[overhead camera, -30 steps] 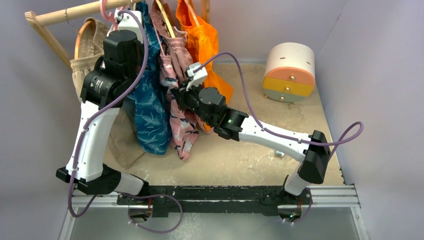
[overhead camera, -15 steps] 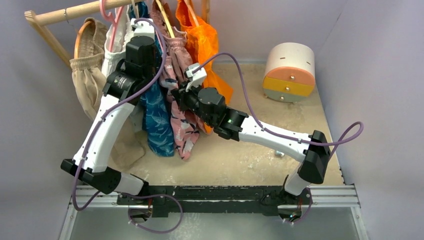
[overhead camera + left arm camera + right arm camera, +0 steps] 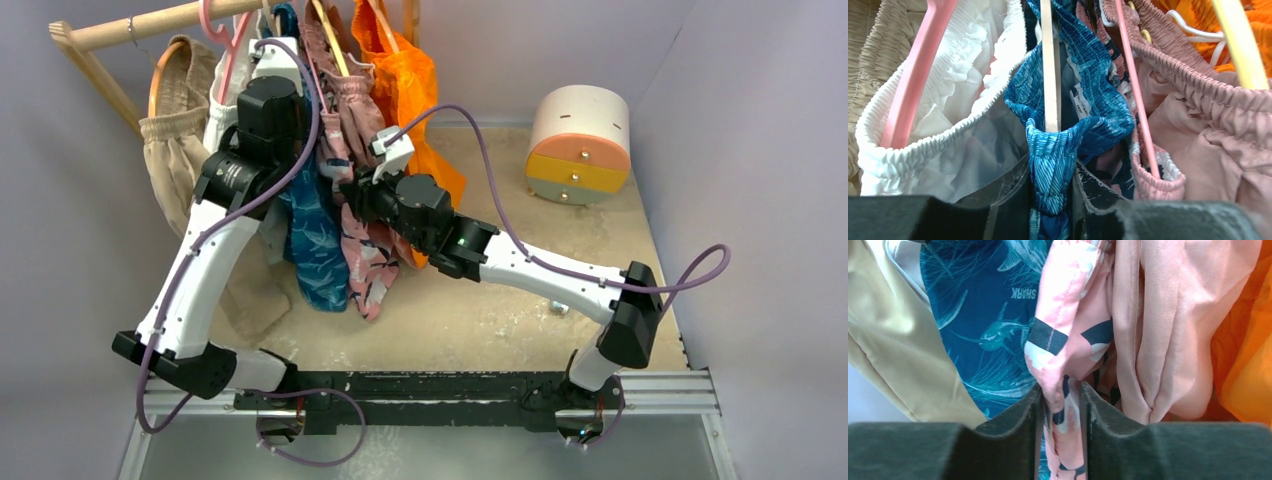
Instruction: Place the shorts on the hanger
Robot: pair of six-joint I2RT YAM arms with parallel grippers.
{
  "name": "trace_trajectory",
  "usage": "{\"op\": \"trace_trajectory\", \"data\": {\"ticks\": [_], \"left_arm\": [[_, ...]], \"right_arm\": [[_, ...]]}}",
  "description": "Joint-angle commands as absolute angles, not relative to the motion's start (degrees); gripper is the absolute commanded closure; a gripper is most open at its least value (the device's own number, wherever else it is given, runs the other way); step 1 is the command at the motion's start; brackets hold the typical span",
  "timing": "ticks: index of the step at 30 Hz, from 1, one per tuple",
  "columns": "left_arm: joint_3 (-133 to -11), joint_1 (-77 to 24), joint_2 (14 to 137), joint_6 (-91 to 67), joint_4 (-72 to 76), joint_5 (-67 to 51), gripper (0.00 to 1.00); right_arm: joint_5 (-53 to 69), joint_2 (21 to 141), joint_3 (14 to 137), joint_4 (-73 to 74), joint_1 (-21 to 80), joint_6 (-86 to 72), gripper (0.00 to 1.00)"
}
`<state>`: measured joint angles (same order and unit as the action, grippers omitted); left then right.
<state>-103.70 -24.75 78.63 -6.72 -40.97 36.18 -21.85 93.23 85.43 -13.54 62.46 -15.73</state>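
Note:
The blue shorts (image 3: 312, 250) hang from the rail between a white garment and the pink patterned shorts. In the left wrist view the pale wooden hanger (image 3: 1050, 75) arm runs inside their elastic waistband (image 3: 1093, 100), which wraps over the arm's end. My left gripper (image 3: 1050, 175) is opening around a bunch of that waistband just below the hanger end. In the top view it is up by the rail (image 3: 278, 62). My right gripper (image 3: 1060, 405) is opening around a fold of the pink patterned shorts (image 3: 1068, 300), beside the blue shorts (image 3: 988, 315). In the top view the hanger is hidden by my left arm.
A wooden rail (image 3: 150, 22) at the back left carries beige shorts (image 3: 175, 120), a white garment (image 3: 228, 90) on a pink hanger (image 3: 913, 75), the pink shorts (image 3: 365, 250) and an orange garment (image 3: 405, 80). A round drawer box (image 3: 580, 140) stands back right.
My left arm swung right and down, then eased back slightly left. The blue shorts' lower part shifted with it. My right arm has hardly moved.

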Motion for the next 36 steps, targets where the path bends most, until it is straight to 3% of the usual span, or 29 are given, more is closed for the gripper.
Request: {"op": "trace_trajectory", "data": {"ticks": [1, 2, 4, 10, 14, 25, 36], "left_arm": [[-108.2, -24.4, 74.3, -9.0, -41.3, 32.9, 0.67], [-108.3, -24.5, 73.0, -9.2, -42.1, 31.2, 0.54], [-106.6, -24.5, 69.3, -9.6, -42.4, 29.2, 0.48], [-103.3, -24.5, 60.4, -9.4, -41.6, 23.7, 0.40], [-100.8, -24.5, 56.1, -11.6, -42.1, 14.9, 0.36], [-81.5, -24.4, 44.5, -23.8, -31.6, -14.6, 0.26], [-71.5, -24.4, 39.3, -31.1, -33.3, -12.4, 0.23]], "right_arm": [[-24.2, 87.9, 86.8, -13.8, 62.4, -15.3, 0.61], [-24.3, 87.1, 86.5, -13.3, 62.4, -15.3, 0.58], [-24.4, 85.1, 85.4, -12.5, 62.4, -15.3, 0.52], [-25.1, 76.7, 80.1, -9.3, 62.4, -13.5, 0.27], [-26.1, 70.2, 78.5, -3.4, 62.4, -13.2, 0.03], [-31.5, 52.4, 74.7, 13.7, 62.4, -25.5, 0.01], [-32.4, 42.8, 71.6, 27.3, 62.4, -36.2, 0.01]]}}
